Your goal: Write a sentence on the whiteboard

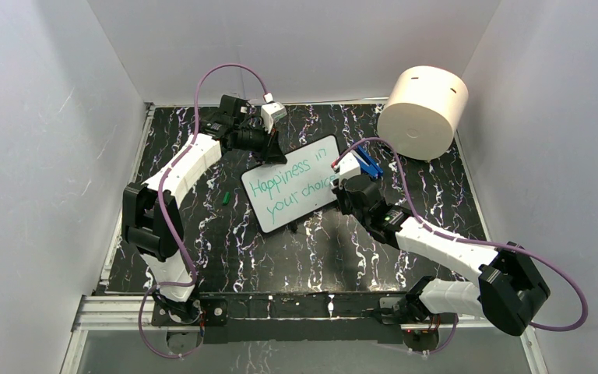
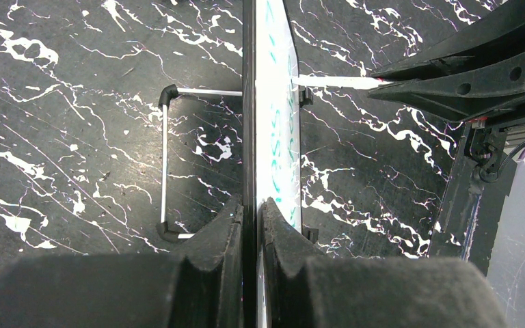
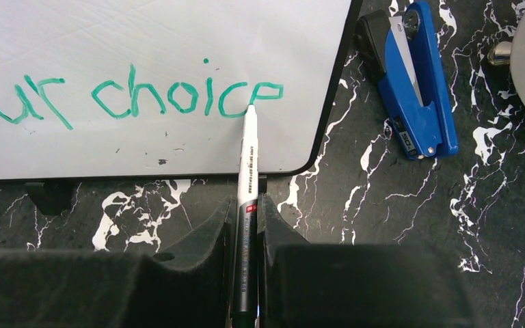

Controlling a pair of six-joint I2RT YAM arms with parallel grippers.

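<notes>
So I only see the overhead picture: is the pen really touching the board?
Observer: Yes. The right wrist view shows the marker tip on the last "e" of "choice" on the whiteboard.
Operator: What's the blue thing nearby?
Observer: A blue stapler, lying on the table beside the whiteboard's corner.
Operator: What holds the whiteboard up?
Observer: The left gripper pinches its edge, and a wire stand sticks out behind it.
</notes>
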